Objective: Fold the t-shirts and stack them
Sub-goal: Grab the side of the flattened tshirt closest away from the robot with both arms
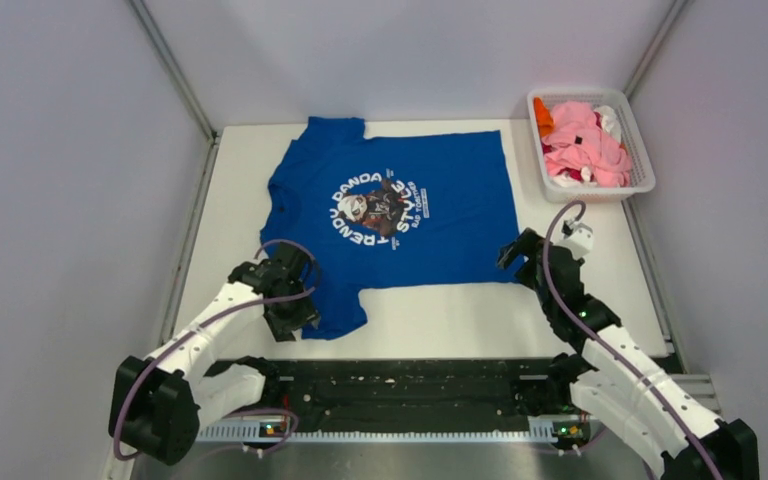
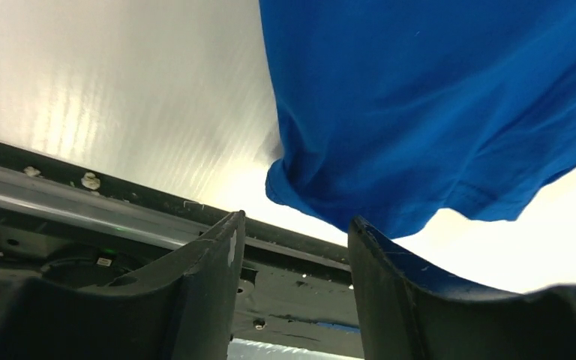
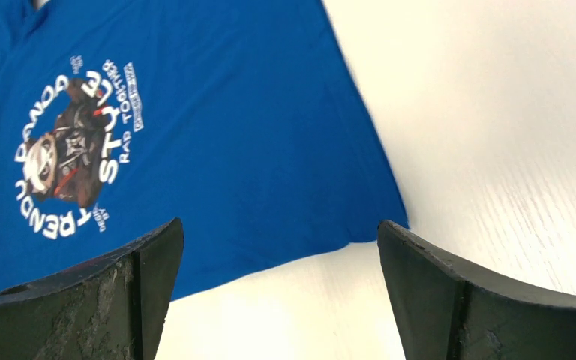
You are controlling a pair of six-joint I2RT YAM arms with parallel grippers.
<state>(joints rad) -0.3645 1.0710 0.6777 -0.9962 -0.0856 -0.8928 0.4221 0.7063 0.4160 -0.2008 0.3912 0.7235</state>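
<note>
Blue t-shirt: spread flat and front up on the table. In the top view it lies just left of the basket without touching it. Its hem side faces the basket and its collar end points away from it.
Panda print: a white ring of lettering around a panda on the chest, well left of the basket.
Basket: white plastic lattice, upright at the far right corner of the table, heaped to about its rim.
In the basket: crumpled pink t-shirts fill most of it. An orange t-shirt is bunched in its far left corner. A white t-shirt shows at the far side, and white cloth shows again along the near wall. A bit of dark red cloth peeps out low on the left. How many shirts lie there I cannot tell.
Left gripper: over the shirt's near sleeve, at the end of the shirt farthest from the basket. Its fingers stand partly apart with nothing between them. The sleeve's edge lies just past the tips, close to one finger; whether it touches I cannot tell.
Right gripper: at the shirt's near hem corner, on the basket's near side and a little left of it. Its jaws are spread wide and hold nothing. In the right wrist view that corner lies on the table beyond the gap.
</note>
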